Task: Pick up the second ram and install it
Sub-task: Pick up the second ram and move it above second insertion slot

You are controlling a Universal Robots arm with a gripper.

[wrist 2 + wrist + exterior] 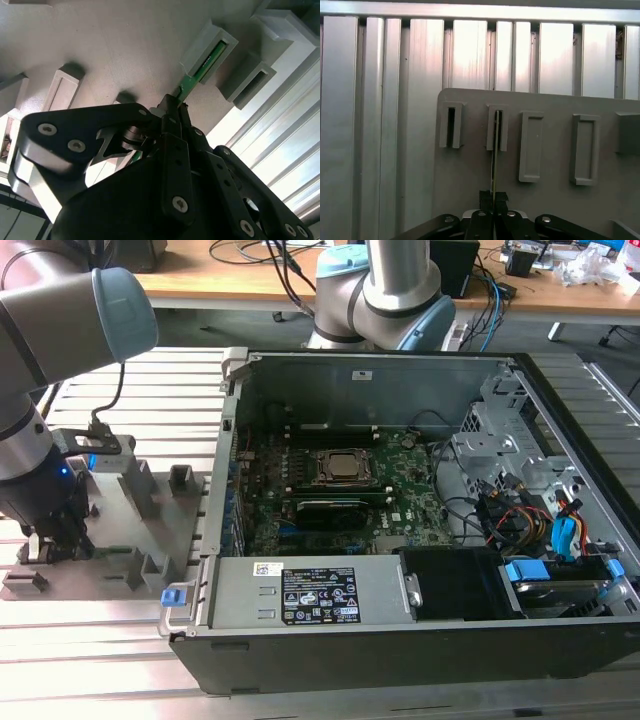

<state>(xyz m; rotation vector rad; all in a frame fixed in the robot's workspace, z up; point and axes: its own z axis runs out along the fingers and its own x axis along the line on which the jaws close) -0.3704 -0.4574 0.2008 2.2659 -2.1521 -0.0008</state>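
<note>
Gripping the ram stick (202,67) tight in the end effector (493,196), far end seated in a slot of the grey fixture plate (470,170) on the bench (385,125), beside the open computer case (350,375).

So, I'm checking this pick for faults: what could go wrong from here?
The gripper pinches the ram by one end while the far end sits in a slotted block; a skewed lift could jam or bend it. The grip looks narrow, so the ram might pivot or slip.
</note>
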